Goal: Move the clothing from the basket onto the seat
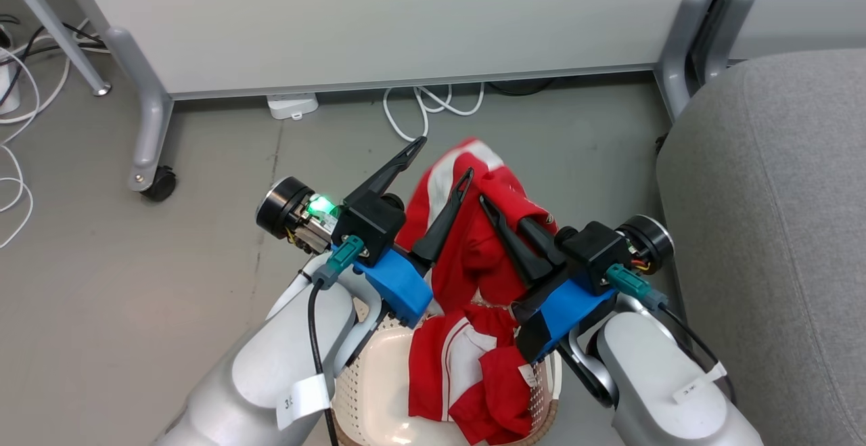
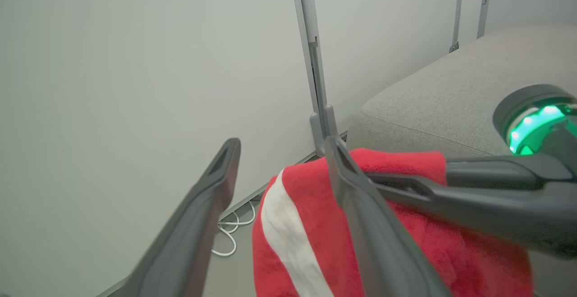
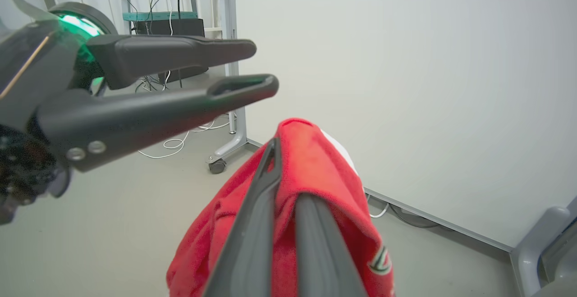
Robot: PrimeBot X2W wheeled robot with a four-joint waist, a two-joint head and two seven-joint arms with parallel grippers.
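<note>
Nearest the robot, the basket (image 1: 379, 392) is holding a red-and-white heap, part of it spilling over the rim. Rising from that heap, the clothing (image 1: 473, 250) is hanging from the right claw (image 1: 502, 208), whose jaws are pinching a fold, nearly together. The left claw (image 1: 444, 158) is standing wide and gripping nothing, one finger just beside the cloth. Farther right, the seat (image 1: 778, 229) is waiting.

As I judge it, a swing toward the seat risks dragging the heap over the rim onto the floor (image 1: 203, 263). The thin pinch may be letting cloth slip, and the open finger could be snagging it.

The right wrist view is making the pinch plain, which the head view is leaving unclear. The left wrist view is putting the seat just behind the garment.
</note>
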